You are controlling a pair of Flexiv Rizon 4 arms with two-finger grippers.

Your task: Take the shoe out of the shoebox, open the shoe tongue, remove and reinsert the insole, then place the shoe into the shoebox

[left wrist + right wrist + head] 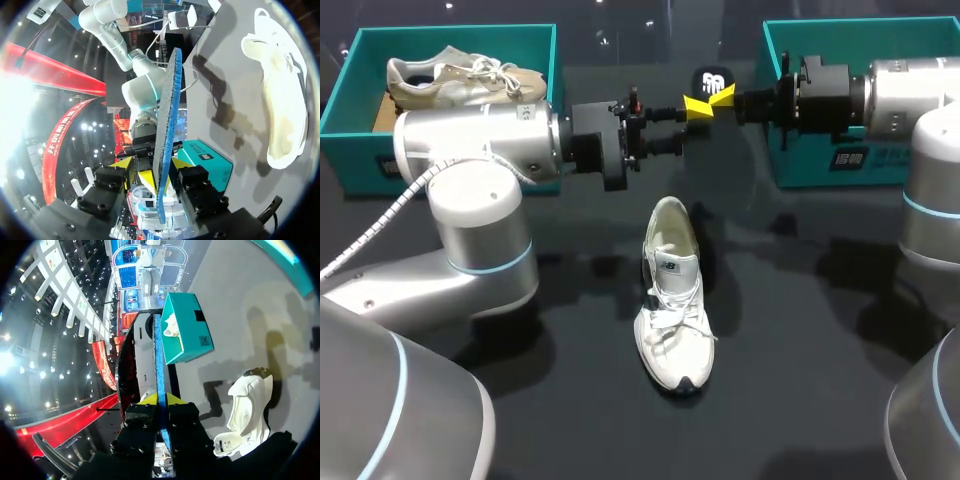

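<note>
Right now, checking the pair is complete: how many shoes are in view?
2. One white shoe lies on the table between the arms; the other shoe sits in the left box. The right box is partly hidden by my right arm, so it may hold more.

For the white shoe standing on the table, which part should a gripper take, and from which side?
The heel collar, from above. The shoe stands upright on its sole, opening facing up, so one finger could likely slip inside the heel rim and one outside. The left gripper and right gripper are both shut on the insole.
</note>
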